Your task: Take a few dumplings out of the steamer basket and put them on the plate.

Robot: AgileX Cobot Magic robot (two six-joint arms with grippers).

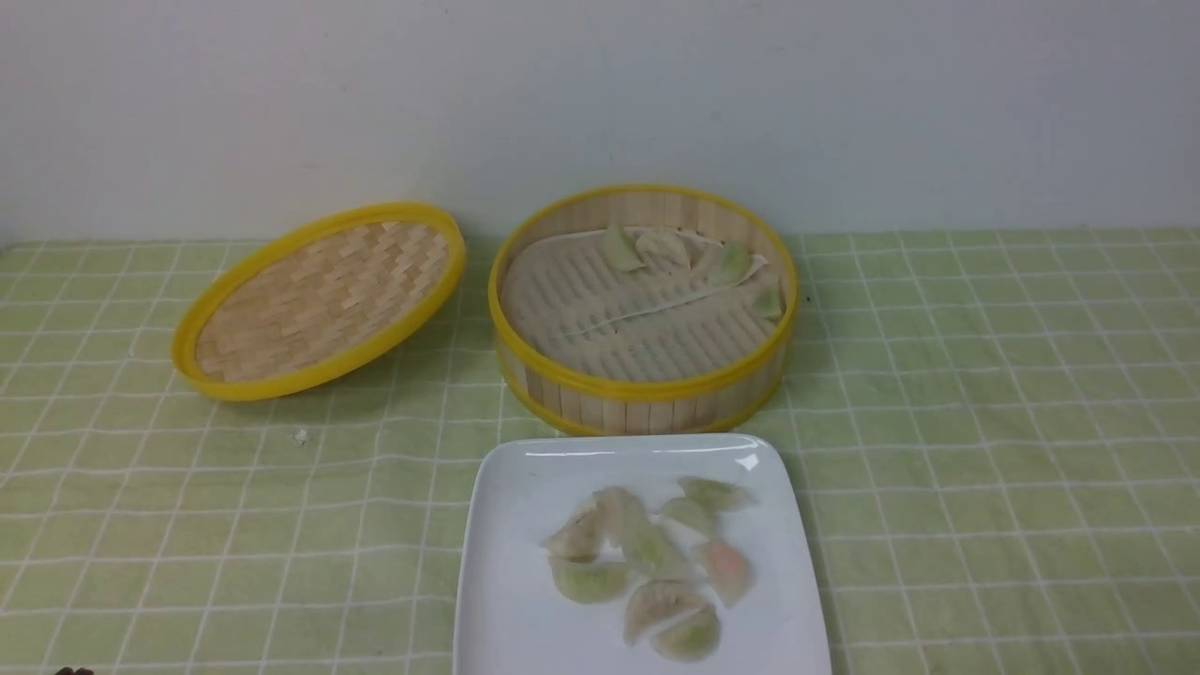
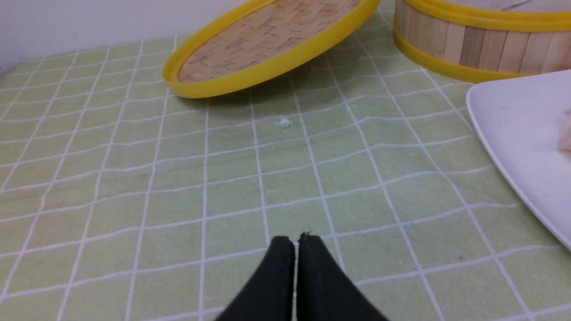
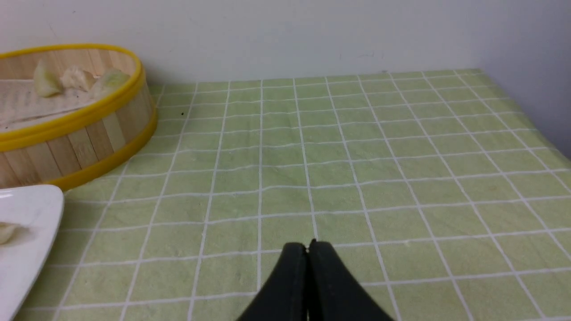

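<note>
Dumplings (image 1: 647,567) lie heaped on the white plate (image 1: 511,525) at the front edge of the tabletop, pale, green and pinkish skins overlapping so that an exact count is hard to make. Just behind the plate stands the steamer basket (image 1: 647,398), where a few more dumplings huddle on the whitish cloth (image 1: 600,314) against the far wall. Its woven lid (image 1: 319,300) rests tilted to the robot's left of the basket, and a small white crumb (image 1: 301,436) sits on the green checked cloth (image 1: 984,422) near it.

Both arms hang low over bare cloth, well apart from the food. The left gripper (image 2: 295,243) has its jaws pressed together on nothing; the right gripper (image 3: 308,247) shows the same, empty. Judging by the loaded plate, the transfer looks finished or nearly so. Any further pick would call for an arm to reach over the rim to the basket's far side and spread its jaws first.

The plate's near edge is cut off in the front view.
</note>
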